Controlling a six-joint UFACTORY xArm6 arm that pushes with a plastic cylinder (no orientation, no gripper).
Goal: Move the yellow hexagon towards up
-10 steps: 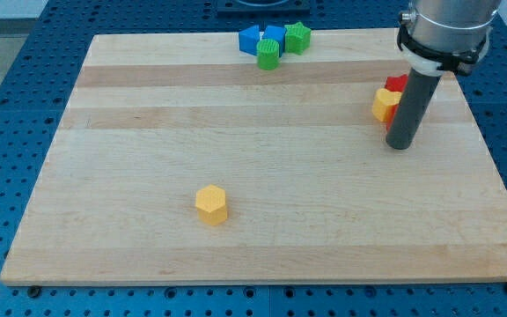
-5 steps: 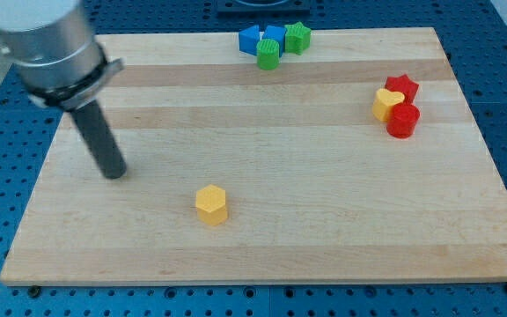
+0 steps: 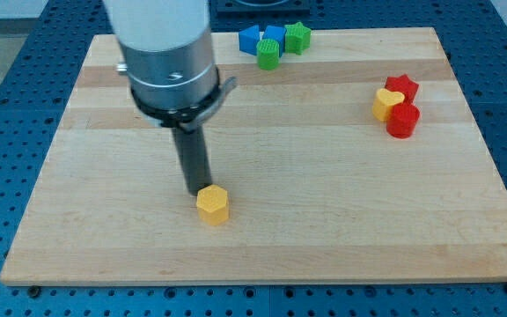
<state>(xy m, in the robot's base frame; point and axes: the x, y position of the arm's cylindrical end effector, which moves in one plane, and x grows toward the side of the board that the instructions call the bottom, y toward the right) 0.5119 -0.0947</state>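
The yellow hexagon (image 3: pixel 212 204) lies on the wooden board (image 3: pixel 324 194), left of centre and towards the view's bottom. My tip (image 3: pixel 196 191) stands just above and slightly left of the hexagon, at or very near its upper edge. The rod rises from there to the arm's large grey body at the view's top left.
Two blue blocks (image 3: pixel 260 38) and two green blocks (image 3: pixel 269 55) cluster at the board's top edge. A red star (image 3: pixel 402 86), a yellow heart-like block (image 3: pixel 386 104) and a red cylinder (image 3: pixel 403 120) sit together at the right. The board ends close below the hexagon.
My tip has swept from the board's right side to its far left, then to just above the yellow hexagon. The blocks have not visibly moved.
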